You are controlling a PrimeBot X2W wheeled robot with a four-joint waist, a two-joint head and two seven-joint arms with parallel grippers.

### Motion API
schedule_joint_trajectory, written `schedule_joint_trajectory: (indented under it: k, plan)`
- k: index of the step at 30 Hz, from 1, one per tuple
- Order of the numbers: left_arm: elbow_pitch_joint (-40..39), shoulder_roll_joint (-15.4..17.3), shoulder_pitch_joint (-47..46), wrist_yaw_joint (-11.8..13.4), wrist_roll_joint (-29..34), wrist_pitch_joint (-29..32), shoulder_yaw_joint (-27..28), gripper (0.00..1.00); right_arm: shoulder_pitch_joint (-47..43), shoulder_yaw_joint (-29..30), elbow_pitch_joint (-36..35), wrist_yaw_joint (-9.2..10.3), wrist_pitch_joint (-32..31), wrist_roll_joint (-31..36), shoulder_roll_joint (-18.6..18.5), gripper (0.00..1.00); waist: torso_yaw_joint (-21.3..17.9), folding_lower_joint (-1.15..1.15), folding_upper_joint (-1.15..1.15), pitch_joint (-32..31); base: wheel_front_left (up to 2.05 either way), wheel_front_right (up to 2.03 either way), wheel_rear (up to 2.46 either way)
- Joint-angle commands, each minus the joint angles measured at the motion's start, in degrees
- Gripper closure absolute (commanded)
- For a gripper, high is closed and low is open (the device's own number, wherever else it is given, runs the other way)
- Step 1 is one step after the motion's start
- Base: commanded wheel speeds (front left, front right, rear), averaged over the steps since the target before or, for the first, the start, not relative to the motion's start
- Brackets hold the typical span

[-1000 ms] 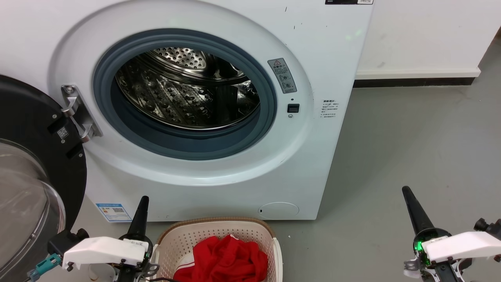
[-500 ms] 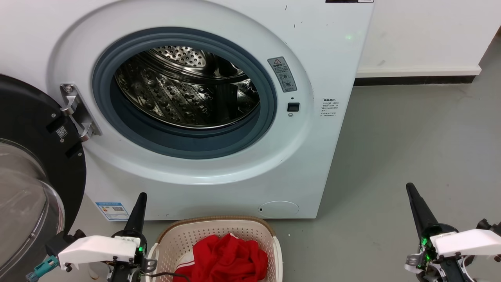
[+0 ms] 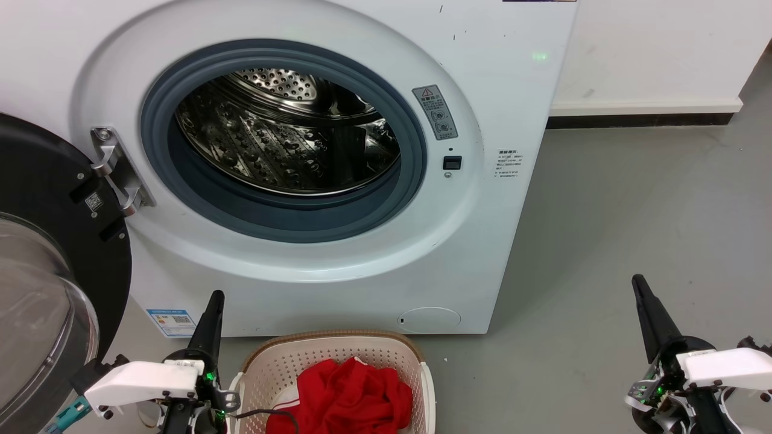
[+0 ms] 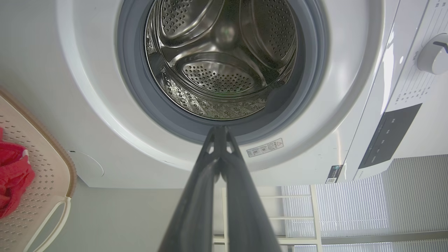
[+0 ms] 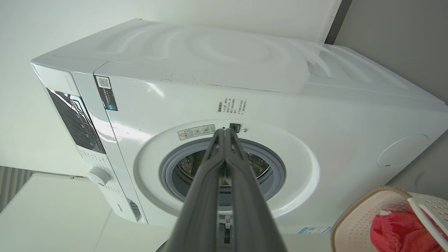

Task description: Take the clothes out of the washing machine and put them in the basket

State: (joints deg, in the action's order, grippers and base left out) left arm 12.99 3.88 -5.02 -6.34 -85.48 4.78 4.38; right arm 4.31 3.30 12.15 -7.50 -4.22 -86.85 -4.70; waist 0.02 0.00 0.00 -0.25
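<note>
Left gripper [image 3: 215,299] and right gripper [image 3: 639,284], fingers pressed together and empty, hold still; bright red fabric garment [image 3: 347,395] fills cream perforated plastic basket [image 3: 338,335]: task seemingly done.

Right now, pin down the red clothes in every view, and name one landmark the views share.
Head view: the clothes lie in the basket, at bottom centre.
Left wrist view: the clothes sit at the far left edge, in the basket.
Right wrist view: the clothes are in the bottom right corner, in the basket.
Shared landmark: the washing machine's grey door gasket.
</note>
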Motion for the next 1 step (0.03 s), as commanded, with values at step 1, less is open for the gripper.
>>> schedule_joint_trajectory:
  k: [1]
  plan:
    - [0.08,0.01,-0.83,-0.32,-1.11,0.20,0.40,1.00,1.03,0.29,0.30,0.01,-0.22,-1.12,0.11,1.00,0.00,0.00,0.00,0.03,0.00,0.00,0.00]
